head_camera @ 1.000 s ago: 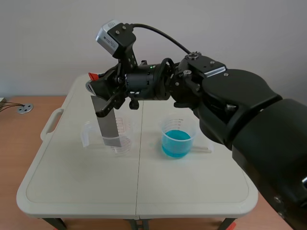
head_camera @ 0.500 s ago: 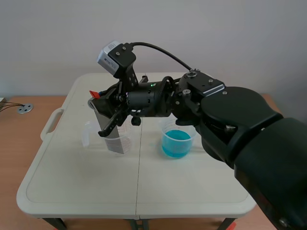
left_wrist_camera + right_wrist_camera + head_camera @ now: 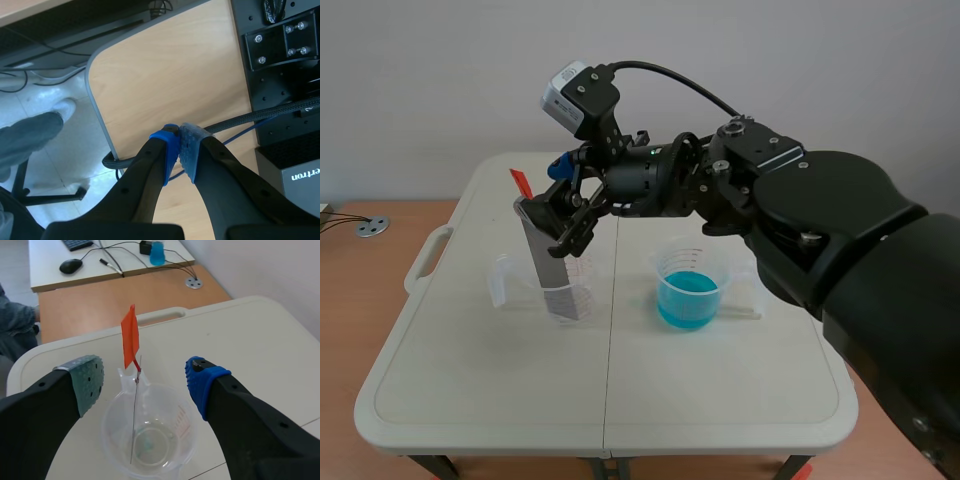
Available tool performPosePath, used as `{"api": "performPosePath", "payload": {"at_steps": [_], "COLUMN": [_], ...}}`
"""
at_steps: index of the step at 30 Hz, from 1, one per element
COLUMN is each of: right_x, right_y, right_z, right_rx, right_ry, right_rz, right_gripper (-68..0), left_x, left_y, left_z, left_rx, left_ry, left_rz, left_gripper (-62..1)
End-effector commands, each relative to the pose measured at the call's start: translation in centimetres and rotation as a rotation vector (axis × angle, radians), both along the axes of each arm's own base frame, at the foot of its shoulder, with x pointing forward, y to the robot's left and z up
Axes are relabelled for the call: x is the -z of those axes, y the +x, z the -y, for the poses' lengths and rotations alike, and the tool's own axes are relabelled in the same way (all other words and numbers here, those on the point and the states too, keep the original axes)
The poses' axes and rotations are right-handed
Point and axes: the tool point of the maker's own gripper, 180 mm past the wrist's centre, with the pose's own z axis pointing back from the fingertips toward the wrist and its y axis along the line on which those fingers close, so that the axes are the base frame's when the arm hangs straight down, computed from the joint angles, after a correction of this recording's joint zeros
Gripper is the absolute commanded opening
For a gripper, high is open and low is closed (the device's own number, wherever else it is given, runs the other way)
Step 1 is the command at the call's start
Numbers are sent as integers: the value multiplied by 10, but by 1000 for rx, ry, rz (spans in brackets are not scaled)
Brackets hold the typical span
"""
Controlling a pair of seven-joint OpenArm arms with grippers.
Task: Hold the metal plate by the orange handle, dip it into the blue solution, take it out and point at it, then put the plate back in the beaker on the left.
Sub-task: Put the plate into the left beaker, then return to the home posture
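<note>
The metal plate [image 3: 134, 415] stands loose in the left beaker [image 3: 187, 435], orange handle [image 3: 130, 336] up, the right gripper [image 3: 145, 377] spread empty around it and the left gripper [image 3: 180, 145] pinched on nothing, so I'd guess it is either finished or unstarted.

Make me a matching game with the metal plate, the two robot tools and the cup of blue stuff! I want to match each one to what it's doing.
Things:
1 metal plate
2 right tool
3 left tool
4 right beaker

States:
A shut on nothing
B holds blue liquid
C open
D stands in the left beaker

Pairs: 1-D, 2-C, 3-A, 4-B
</note>
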Motion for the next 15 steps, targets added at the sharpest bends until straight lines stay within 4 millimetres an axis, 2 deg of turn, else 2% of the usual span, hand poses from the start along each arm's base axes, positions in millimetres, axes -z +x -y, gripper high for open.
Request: {"api": "performPosePath", "payload": {"at_steps": [1,2,3,4,5,7,15], "right_x": [-21,-22,-24,-25,-27,-30,-57], "right_y": [15,17,19,21,23,28,56], "right_z": [6,8,10,12,14,19,45], "right_rx": [29,38,46,54,62,80,170], "right_ry": [39,43,48,52,56,64,109], "right_rz": [37,38,39,41,44,47,93], "right_gripper": [-284,-269,-255,-241,-227,-209,-78], "left_x": [-3,-3,-3,-3,-3,-5,-6], "left_y": [3,3,3,4,5,8,10], "left_z": [3,3,4,4,4,5,6], "left_rx": [-4,-3,-3,-2,5,26,26], "left_ry": [-12,-14,-15,-15,-12,-10,-14], "left_rz": [14,14,14,16,20,45,56], "left_gripper": [-577,-552,-494,-408,-293,3,14]}}
